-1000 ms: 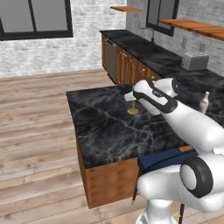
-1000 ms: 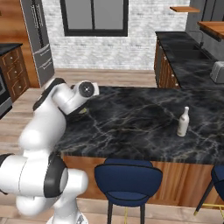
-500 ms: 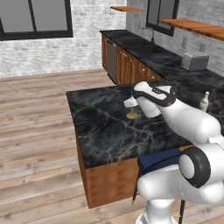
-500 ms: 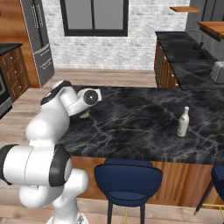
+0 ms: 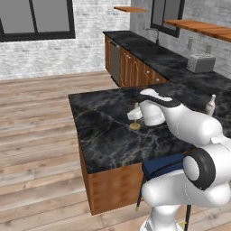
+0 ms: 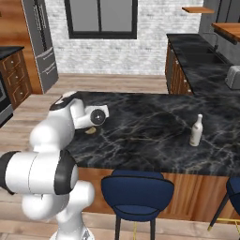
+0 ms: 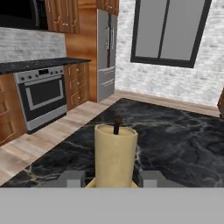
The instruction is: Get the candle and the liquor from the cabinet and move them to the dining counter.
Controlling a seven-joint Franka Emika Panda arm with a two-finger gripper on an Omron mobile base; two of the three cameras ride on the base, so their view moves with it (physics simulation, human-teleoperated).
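In the left base view, the dining table (image 5: 103, 131) spreads its black veined slab across the middle, with wooden floor to its left and near side. The candle (image 5: 135, 118) is held upright over this table, its round brass foot still above the marble toward the slab's centre. The end effector (image 5: 134, 113) sits just at the candle, fingers on either side of the pale taper, narrowed around it. In the hand view the candle (image 7: 114, 155) rises between the two dark fingertips (image 7: 72, 178), dark wick up, with the fingers close on both flanks; the end effector (image 7: 113, 180) grips it low down. Farther right on the same table, well apart from the candle, the liquor (image 5: 210, 105) stands upright near the far right edge. Beyond it, on the long wall table, sits a silver toaster (image 5: 200, 62), and above that runs the reddish-brown cabinet (image 5: 198, 28) shelf against the brick wall.

From the right base view, the candle's foot (image 6: 90, 130) peeks out under the arm at the table's left end, while the liquor (image 6: 196, 131) stands to the right. A blue-seated stool (image 6: 137, 194) sits at the near side of the table (image 6: 150, 140).
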